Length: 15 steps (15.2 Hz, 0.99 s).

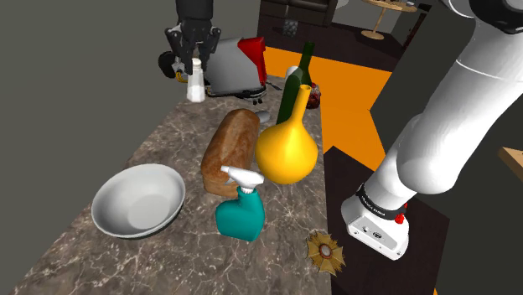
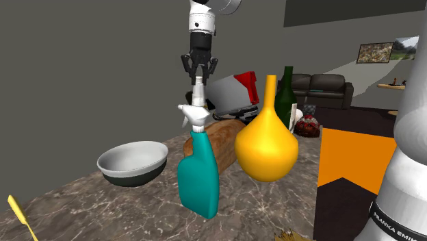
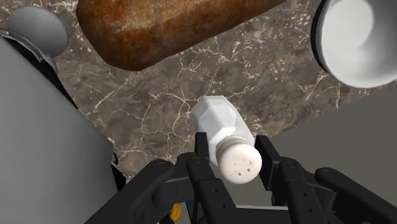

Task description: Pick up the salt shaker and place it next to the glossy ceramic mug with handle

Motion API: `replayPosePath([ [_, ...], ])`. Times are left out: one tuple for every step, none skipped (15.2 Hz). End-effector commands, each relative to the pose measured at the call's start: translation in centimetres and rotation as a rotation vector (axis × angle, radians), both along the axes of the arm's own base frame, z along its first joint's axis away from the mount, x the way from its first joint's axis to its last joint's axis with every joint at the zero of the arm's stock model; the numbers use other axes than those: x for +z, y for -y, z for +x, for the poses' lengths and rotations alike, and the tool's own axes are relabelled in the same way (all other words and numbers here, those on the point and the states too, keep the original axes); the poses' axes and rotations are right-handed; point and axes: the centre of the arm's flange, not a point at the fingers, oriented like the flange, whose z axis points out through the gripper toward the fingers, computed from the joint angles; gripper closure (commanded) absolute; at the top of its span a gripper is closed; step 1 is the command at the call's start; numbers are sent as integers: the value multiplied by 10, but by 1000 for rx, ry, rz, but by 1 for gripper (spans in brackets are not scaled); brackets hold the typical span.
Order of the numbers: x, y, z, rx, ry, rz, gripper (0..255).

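Observation:
The white salt shaker (image 1: 196, 83) (image 2: 199, 93) stands upright at the far corner of the marble counter (image 1: 168, 142). My black gripper (image 1: 195, 60) (image 2: 199, 75) comes down on it from above and is shut on its top. In the wrist view the fingers (image 3: 203, 147) clasp the shaker (image 3: 219, 121) just below its speckled cap. Whether its base touches the counter I cannot tell. A small grey rounded thing (image 1: 264, 117) (image 3: 35, 28), perhaps the mug, lies at the bread's far end, partly hidden.
A grey and red appliance (image 1: 239, 63) stands right beside the shaker. Along the counter sit a bread loaf (image 1: 230, 147), a yellow vase (image 1: 287, 147), a green bottle (image 1: 295, 88), a teal spray bottle (image 1: 240, 209) and a white bowl (image 1: 138, 199).

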Motion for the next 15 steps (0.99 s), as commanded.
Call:
replayPosePath([
  [0, 29, -1, 1, 0, 0, 255],
  [0, 42, -1, 1, 0, 0, 255],
  [0, 56, -1, 1, 0, 0, 255],
  [0, 69, -2, 1, 0, 0, 255],
  [0, 82, -2, 1, 0, 0, 255],
  [0, 95, -2, 1, 0, 0, 255],
  [0, 108, -3, 1, 0, 0, 255],
  [0, 122, -3, 1, 0, 0, 255],
  [0, 135, -3, 1, 0, 0, 255],
  [0, 148, -3, 1, 0, 0, 255],
  [0, 161, -4, 1, 0, 0, 255],
  [0, 174, -4, 1, 0, 0, 255],
  [0, 188, -4, 1, 0, 0, 255],
  [0, 201, -5, 1, 0, 0, 255],
  [0, 214, -5, 1, 0, 0, 255],
])
